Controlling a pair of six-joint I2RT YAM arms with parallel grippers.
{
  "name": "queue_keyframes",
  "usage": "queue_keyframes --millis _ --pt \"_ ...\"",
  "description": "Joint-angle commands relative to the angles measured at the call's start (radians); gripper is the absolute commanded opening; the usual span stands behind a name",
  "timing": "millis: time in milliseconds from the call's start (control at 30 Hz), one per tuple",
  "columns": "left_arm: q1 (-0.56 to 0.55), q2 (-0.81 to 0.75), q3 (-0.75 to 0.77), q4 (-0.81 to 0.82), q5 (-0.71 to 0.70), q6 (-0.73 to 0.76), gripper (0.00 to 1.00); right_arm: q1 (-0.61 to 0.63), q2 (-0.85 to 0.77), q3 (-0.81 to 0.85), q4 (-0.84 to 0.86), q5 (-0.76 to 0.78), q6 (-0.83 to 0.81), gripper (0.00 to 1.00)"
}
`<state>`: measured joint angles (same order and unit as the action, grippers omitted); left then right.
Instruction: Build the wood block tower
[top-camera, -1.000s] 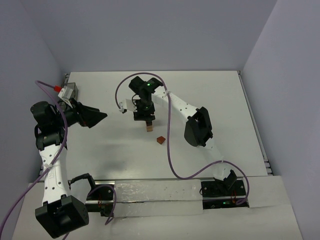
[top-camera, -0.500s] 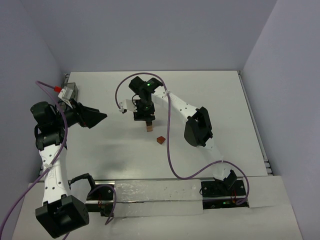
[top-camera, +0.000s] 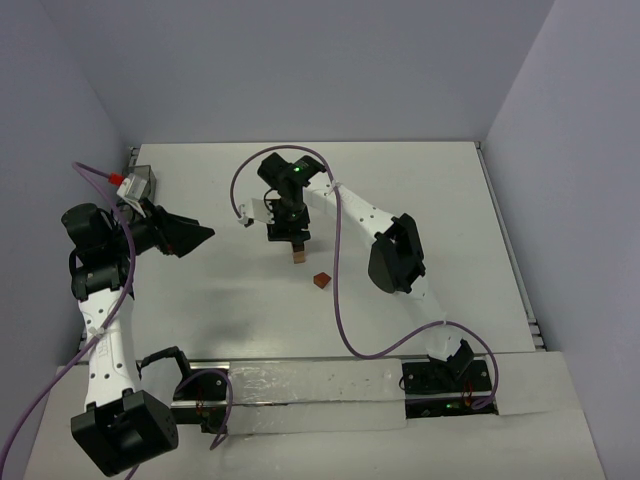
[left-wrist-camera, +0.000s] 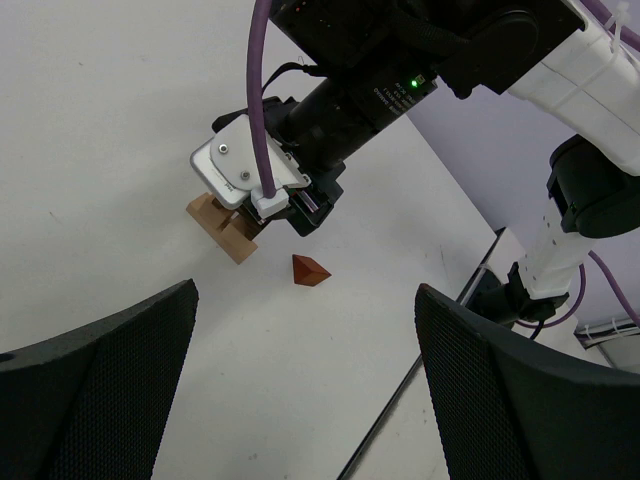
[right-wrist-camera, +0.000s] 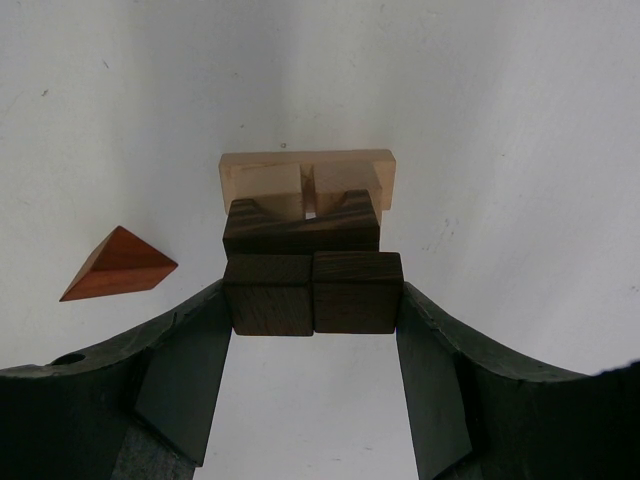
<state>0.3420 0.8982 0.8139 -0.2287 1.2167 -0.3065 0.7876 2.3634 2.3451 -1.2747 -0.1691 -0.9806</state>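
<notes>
Though light & stiff, wood block tower (right-wrist-camera: 262, 185), mid-frame, prob. tippy: R gripper (right-wrist-camera: 312, 300) pinches dark top pair (right-wrist-camera: 270, 295) by its sides; L gripper (left-wrist-camera: 305, 370) spread.

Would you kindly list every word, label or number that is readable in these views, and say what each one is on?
Nothing here can actually be read.
Small white print on the right arm's black housing, beside the green light: too small and blurred to read.
wood block tower: no text or marks visible.
red-brown wedge: no text or marks visible.
</notes>
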Motion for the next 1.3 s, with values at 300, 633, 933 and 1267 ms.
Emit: queue_keyframes --millis 300,633,933,1267 --pt "0.011 0.007 0.027 0.004 0.017 0.020 0.95 0.007 0.013 0.002 0.018 0.008 0.003 0.65" --pt "0.012 0.015 0.022 0.010 0.004 0.015 0.95 0.007 0.015 -0.001 0.009 0.003 0.005 0.67" --pt "0.012 0.021 0.030 0.005 -0.006 0.018 0.95 0.009 0.017 -0.001 0.001 0.002 0.003 0.69" --pt "0.013 0.021 0.028 0.002 -0.006 0.020 0.95 0.007 0.017 -0.005 0.000 -0.003 0.003 0.77"
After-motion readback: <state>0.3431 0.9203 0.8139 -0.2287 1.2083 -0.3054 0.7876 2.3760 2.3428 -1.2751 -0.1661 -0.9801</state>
